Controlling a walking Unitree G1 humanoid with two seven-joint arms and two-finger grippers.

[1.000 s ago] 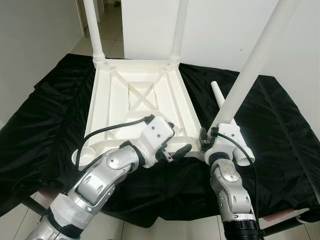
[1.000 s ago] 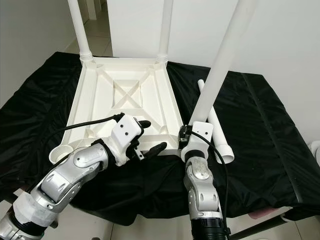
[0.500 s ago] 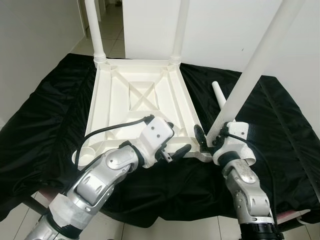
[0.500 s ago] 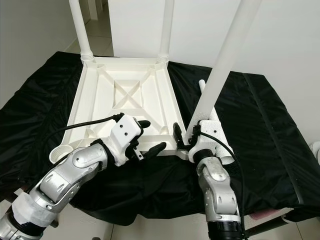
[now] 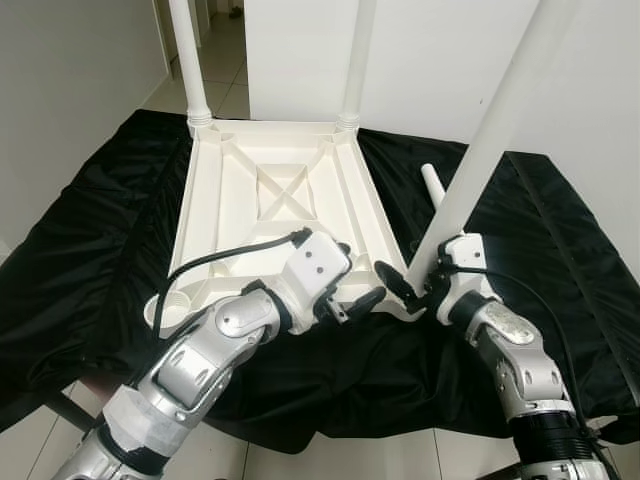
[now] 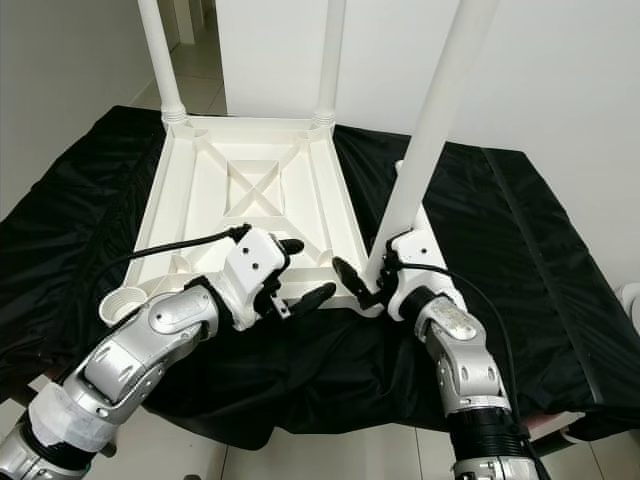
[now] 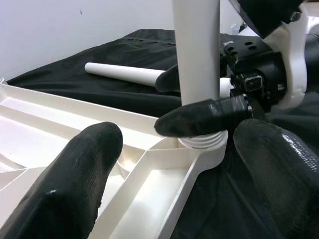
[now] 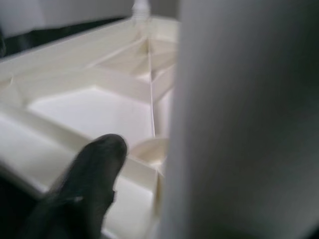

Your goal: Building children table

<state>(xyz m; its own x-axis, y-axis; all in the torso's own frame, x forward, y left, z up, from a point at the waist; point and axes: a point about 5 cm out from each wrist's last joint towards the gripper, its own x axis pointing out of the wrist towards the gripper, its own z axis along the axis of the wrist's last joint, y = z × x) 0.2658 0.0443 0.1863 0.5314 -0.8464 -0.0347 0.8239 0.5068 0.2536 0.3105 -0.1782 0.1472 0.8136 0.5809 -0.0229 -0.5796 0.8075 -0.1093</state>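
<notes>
The white children's table [image 5: 192,215] lies upside down on a black cloth, with two legs [image 5: 187,60] [image 5: 360,55] standing in its far corners. My right gripper [image 5: 415,283] is open around a third white leg [image 5: 490,140], low on its shaft. That leg's threaded foot [image 7: 204,142] sits at the table's near right corner socket, and it leans slightly to the right. My left gripper [image 6: 305,272] hovers open at the table's near edge, just left of that corner, and holds nothing. The near left socket [image 5: 165,310] has no leg in it.
A loose white leg [image 5: 433,188] lies on the cloth to the right of the table, partly behind the third leg. The black cloth [image 5: 90,230] hangs over the support's edges. White walls and a tiled floor lie beyond.
My right forearm has swung out to the right, and the third leg's upper end has tilted a little left. The left gripper has stayed put.
</notes>
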